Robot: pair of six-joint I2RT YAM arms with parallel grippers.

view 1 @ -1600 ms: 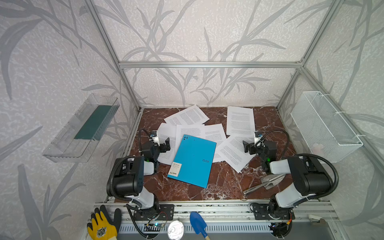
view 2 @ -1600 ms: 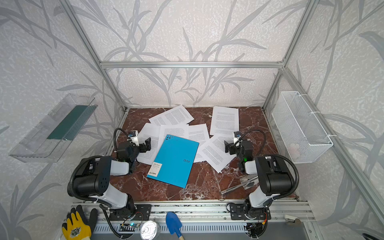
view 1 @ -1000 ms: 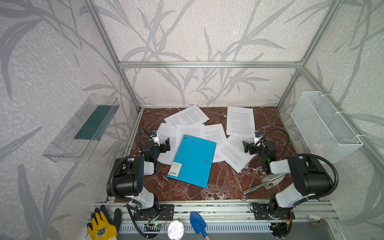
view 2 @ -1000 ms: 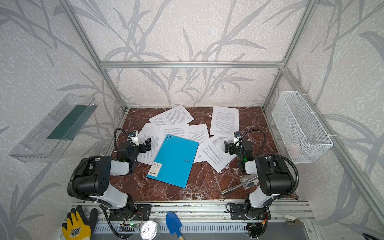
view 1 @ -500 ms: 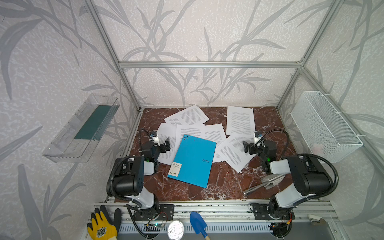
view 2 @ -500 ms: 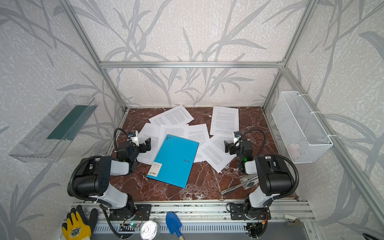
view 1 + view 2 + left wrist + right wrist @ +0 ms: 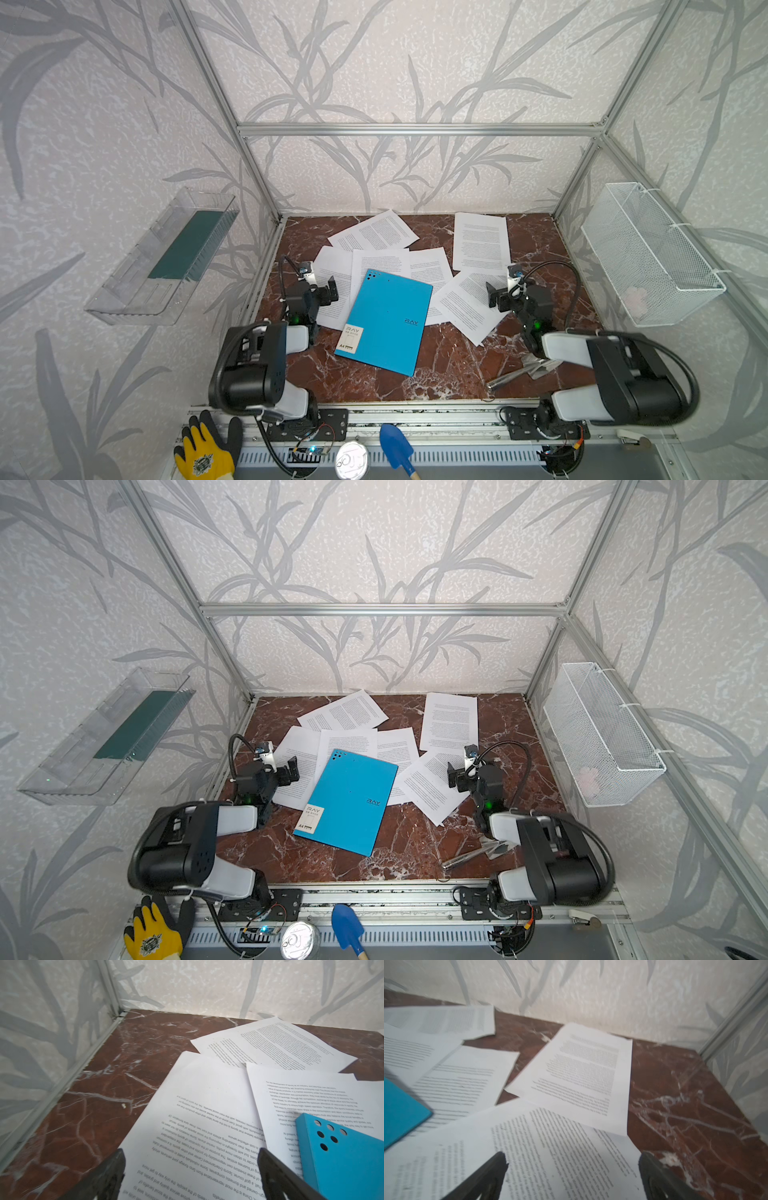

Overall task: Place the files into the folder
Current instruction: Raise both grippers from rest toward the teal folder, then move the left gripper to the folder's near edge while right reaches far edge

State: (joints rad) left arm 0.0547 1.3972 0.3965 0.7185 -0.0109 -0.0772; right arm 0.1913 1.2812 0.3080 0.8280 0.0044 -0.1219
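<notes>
The blue folder (image 7: 384, 322) says "RAY"; its corner label (image 7: 352, 336) says "RAY" and "A4". It lies closed, mid-scene, on scattered files (image 7: 480, 241). The left gripper (image 7: 192, 1155) and right gripper (image 7: 572, 1157) hover low on either side, jaws spread, empty

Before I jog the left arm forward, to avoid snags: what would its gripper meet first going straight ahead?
Most likely the printed sheet ahead of the open left gripper, which seems tilted down toward the table. The blue folder lies beside that line, not in it. Height above the sheet is unclear.
</notes>
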